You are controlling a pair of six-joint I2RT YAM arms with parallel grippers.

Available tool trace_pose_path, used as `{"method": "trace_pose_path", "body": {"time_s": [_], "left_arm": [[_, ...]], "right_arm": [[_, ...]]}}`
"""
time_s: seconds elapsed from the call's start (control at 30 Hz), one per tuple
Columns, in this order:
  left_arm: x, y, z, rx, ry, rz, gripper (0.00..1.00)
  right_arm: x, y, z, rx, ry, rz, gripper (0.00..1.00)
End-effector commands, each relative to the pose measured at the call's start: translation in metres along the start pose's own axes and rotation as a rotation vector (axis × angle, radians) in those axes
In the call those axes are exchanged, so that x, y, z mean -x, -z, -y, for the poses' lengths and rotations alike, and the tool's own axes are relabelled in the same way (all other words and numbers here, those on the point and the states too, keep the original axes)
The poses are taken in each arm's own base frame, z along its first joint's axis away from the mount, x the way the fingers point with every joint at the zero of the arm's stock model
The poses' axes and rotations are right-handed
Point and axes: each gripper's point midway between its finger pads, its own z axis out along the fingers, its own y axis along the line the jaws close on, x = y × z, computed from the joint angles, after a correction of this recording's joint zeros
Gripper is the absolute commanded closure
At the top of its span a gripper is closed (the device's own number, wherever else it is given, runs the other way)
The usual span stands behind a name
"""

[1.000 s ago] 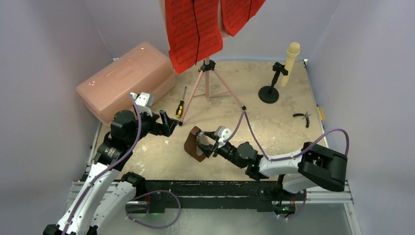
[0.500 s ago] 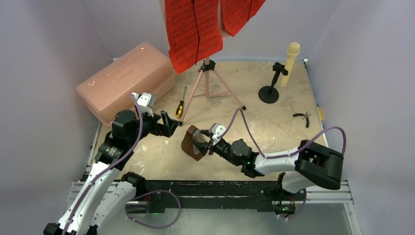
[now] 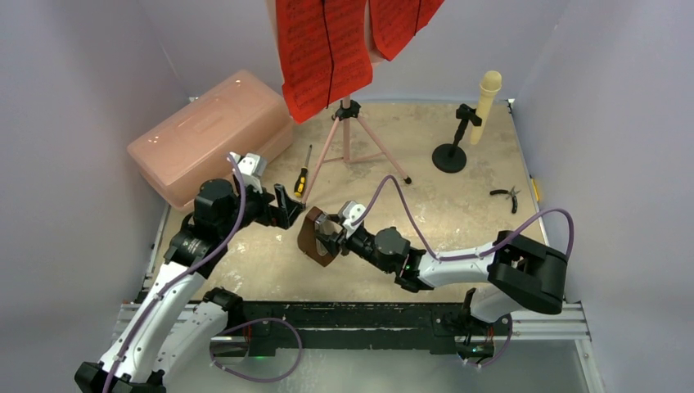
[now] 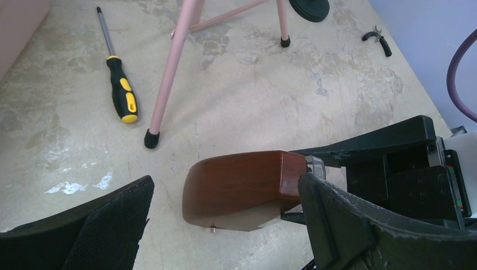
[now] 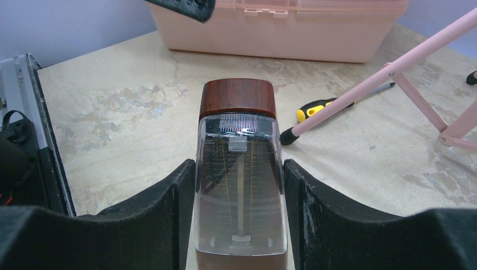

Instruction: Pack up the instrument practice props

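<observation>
The brown pyramid metronome (image 5: 239, 169) sits near the middle of the tabletop (image 3: 458, 221), gripped across its sloping sides by the right jaws. Its body is glossy red-brown wood with a rounded cap. A clear front cover shows the pendulum rod and a printed scale behind it. It is tipped off upright, and I cannot tell whether it touches the tabletop. The left jaws stand wide open just left of it, facing it without contact. Just beyond lie a yellow-and-black screwdriver (image 3: 301, 180) and the foot of the pink tripod music stand (image 3: 348, 135), which carries red sheet-music pages (image 3: 323, 49). The cream microphone (image 3: 485, 94) stands far right.
</observation>
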Motion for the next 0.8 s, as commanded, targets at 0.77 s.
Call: {"method": "trace_pose_path", "body": {"time_s": [0.77], "left_arm": [[-0.004,-0.023,0.048,-0.100,-0.075,-0.106,0.01]], "right_arm": [[-0.040,0.001,0.000,-0.006,0.033,-0.184,0.32]]}}
